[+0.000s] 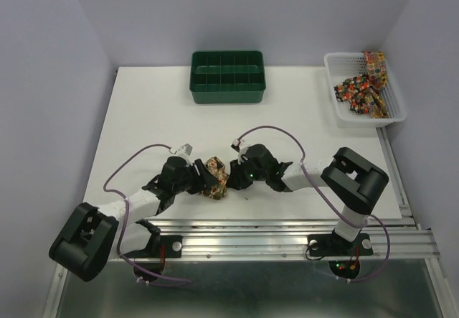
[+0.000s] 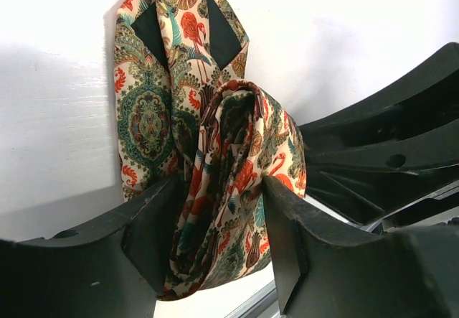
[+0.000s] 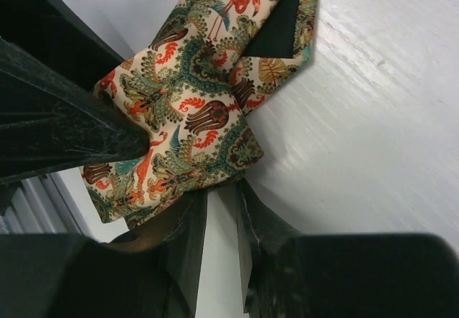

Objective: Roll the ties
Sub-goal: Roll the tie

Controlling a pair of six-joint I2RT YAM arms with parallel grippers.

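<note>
Opens the left hand around the rolled tie (image 2: 229,138) on the desk (image 2: 57,81); keeps the right hand (image 3: 221,199) just beside it, cannot tell if gripping.

Tie (image 2: 229,181): cream ground; dense print of orange-red flamingos, teal-green feather medallions, brown and tan leaves.
Tie lining (image 2: 219,34): plain black, at 12 o'clock of the fold in my left wrist view.
Ties in basket (image 1: 362,88): small red, yellow and brown print, at 2 o'clock on the table.
My left gripper (image 2: 219,217): black.
My right gripper (image 3: 222,214): black.
Tray (image 1: 227,81): plain dark green, at 12 o'clock.
Basket (image 1: 331,70): white mesh.
Table (image 1: 158,110): plain white.
Cables (image 1: 269,127): purple.
</note>
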